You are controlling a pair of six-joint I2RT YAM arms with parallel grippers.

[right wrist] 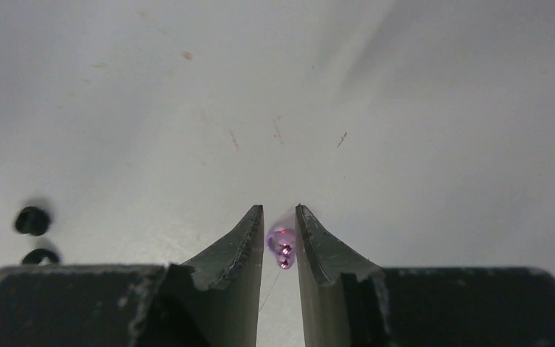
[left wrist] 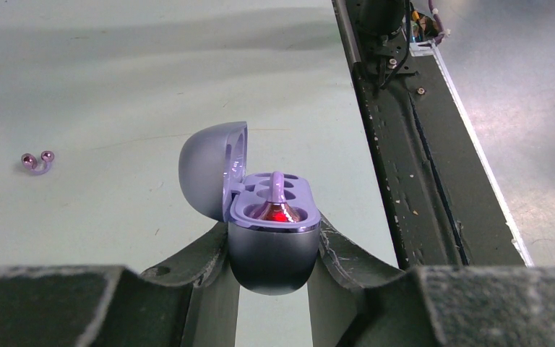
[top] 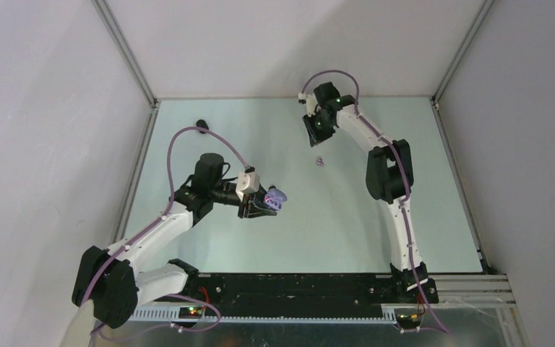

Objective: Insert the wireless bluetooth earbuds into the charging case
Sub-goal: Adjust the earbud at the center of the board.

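Note:
My left gripper (top: 264,204) is shut on the open purple charging case (left wrist: 273,242), lid swung back. One pale purple earbud (left wrist: 277,206) sits in its near slot, glinting red. A second purple earbud (top: 320,162) lies on the table, seen far left in the left wrist view (left wrist: 36,161). My right gripper (top: 316,139) hangs above it with its fingers a narrow gap apart. The earbud (right wrist: 282,246) shows in that gap, not squeezed. Two small black shapes (right wrist: 35,235) lie on the table at the left of the right wrist view.
A small black thing (top: 202,124) lies near the table's back left edge. The black base rail (left wrist: 405,166) runs along the near edge beside the case. Grey walls close in the table at the back and sides.

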